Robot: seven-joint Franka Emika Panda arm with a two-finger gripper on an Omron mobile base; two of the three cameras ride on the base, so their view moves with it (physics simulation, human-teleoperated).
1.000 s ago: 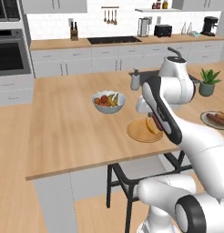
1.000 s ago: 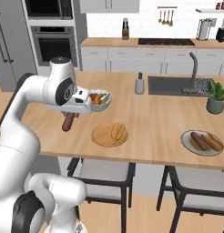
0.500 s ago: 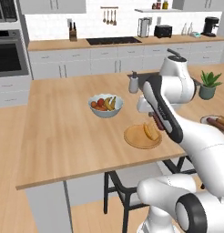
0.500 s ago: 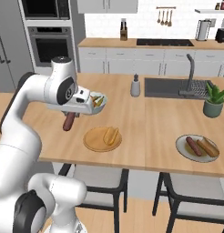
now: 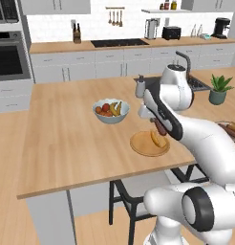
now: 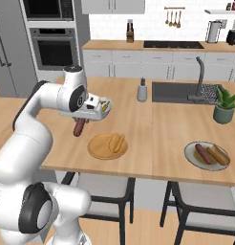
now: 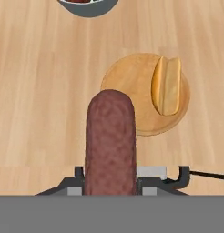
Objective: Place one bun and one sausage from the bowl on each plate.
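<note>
My gripper (image 6: 83, 116) is shut on a reddish-brown sausage (image 6: 79, 127) that is held level above the counter, just left of the tan plate (image 6: 101, 149). One golden bun (image 6: 117, 142) lies on that plate's right half. In the hand view the sausage (image 7: 110, 141) points at the near left rim of the tan plate (image 7: 127, 77), with the bun (image 7: 166, 85) beyond it. In the left base view the gripper (image 5: 156, 123) holds the sausage (image 5: 159, 128) over the plate (image 5: 141, 146). Further right, a pale grey plate (image 6: 192, 160) carries a sausage (image 6: 202, 152) and a bun (image 6: 218, 154). The bowl is in view.
A white bowl of fruit (image 5: 111, 111) stands on the counter behind the tan plate. A soap dispenser (image 6: 142, 90), a sink with its tap (image 6: 200, 76) and a potted plant (image 6: 225, 106) sit at the back right. Chairs stand under the counter's front edge.
The whole picture has shifted, so the base has driven closer to the counter. The gripper stays shut on the sausage and now hangs closer to the tan plate.
</note>
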